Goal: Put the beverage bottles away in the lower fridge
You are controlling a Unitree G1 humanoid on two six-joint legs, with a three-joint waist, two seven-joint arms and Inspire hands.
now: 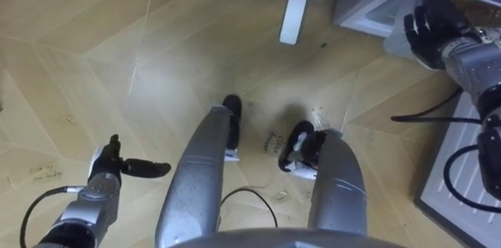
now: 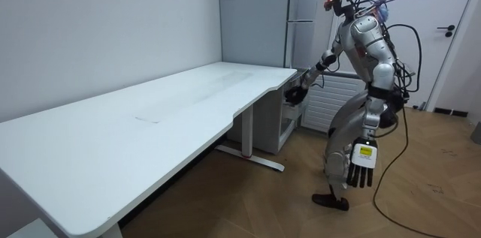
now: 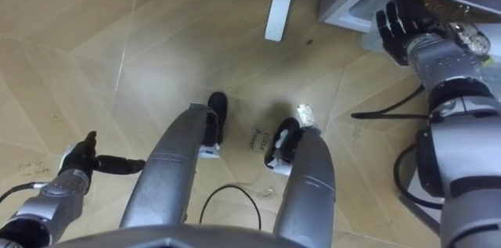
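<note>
Wooden floor (image 1: 117, 68) lay under me where I stood, off the far corner of the white desk (image 2: 150, 118) and near the tall grey fridge (image 2: 301, 13). Its upper door looked shut, but its lower door stood open. By my judgement the task was well under way: the desk was clear, and things showed in the lower fridge, though I could not tell whether they were the drinks. The open lower part of the fridge showed by the desk's corner. My right hand (image 1: 429, 25) was stretched out near its front, fingers spread and loosely bent, holding nothing. Whether they touched it I could not tell. My left hand (image 1: 106, 172) hung low over the floor, fingers straight, thumb lifted, holding nothing.
</note>
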